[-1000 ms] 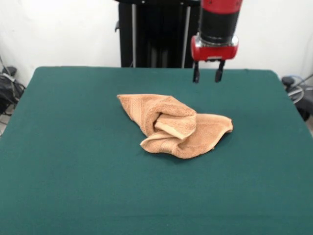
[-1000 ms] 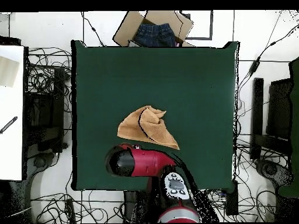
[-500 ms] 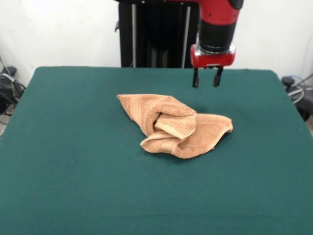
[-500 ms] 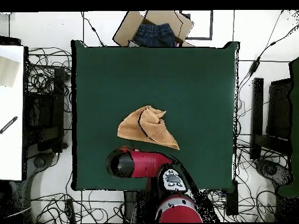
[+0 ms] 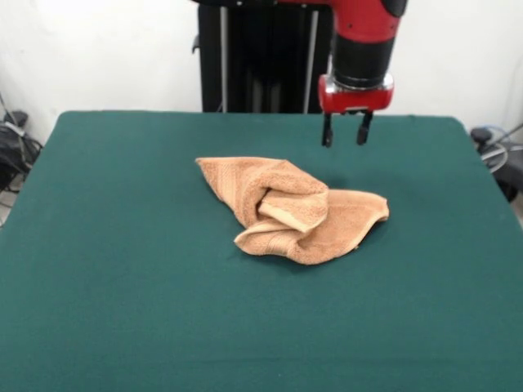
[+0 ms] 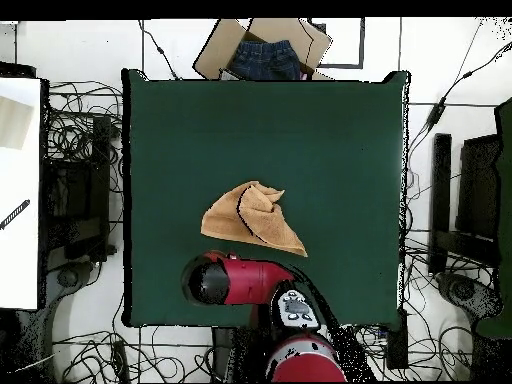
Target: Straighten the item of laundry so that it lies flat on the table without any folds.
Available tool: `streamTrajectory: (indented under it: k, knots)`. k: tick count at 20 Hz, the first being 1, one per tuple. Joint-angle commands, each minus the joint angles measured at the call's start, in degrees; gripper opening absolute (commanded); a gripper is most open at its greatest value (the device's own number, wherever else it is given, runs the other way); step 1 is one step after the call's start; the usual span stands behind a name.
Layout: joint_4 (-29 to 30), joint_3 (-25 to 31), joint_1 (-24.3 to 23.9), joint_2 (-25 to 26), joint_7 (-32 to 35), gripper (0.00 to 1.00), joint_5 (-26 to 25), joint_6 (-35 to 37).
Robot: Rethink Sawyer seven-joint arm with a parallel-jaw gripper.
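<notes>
Light is bright and even in both views, seemingly from overhead. The desk [image 5: 122, 269] shows matte green with no glare. The towel [image 5: 294, 208] casts only a thin soft shadow along its near edge, and a faint dark patch lies on the felt under the gripper [image 5: 343, 131]. Focus is somewhat soft in the front view.

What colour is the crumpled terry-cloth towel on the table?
Light orange-tan crumpled terry-cloth towel, clearest in the front view.

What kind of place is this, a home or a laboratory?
Most likely a robotics lab: a red arm stands at a green table holding only a crumpled towel, and loose cables cover the floor around it.
</notes>
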Motion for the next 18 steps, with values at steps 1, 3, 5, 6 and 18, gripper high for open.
streamTrajectory:
  k: [1, 3, 5, 6, 18]
  knots:
    - [2.0, 4.3, -0.1, -10.8, 6.6, 1.00, 0.5, 5.8]
    - [3.2, 5.1, -0.7, -13.5, 6.5, 1.00, 1.4, 8.0]
    - [4.5, 6.0, -1.5, -16.1, 6.3, 1.00, 2.3, 9.8]
    - [4.8, 6.0, -1.6, -17.5, 6.1, 1.00, 2.6, 11.0]
    - [7.2, 5.7, -1.3, -30.5, 4.4, 1.00, 7.7, 24.5]
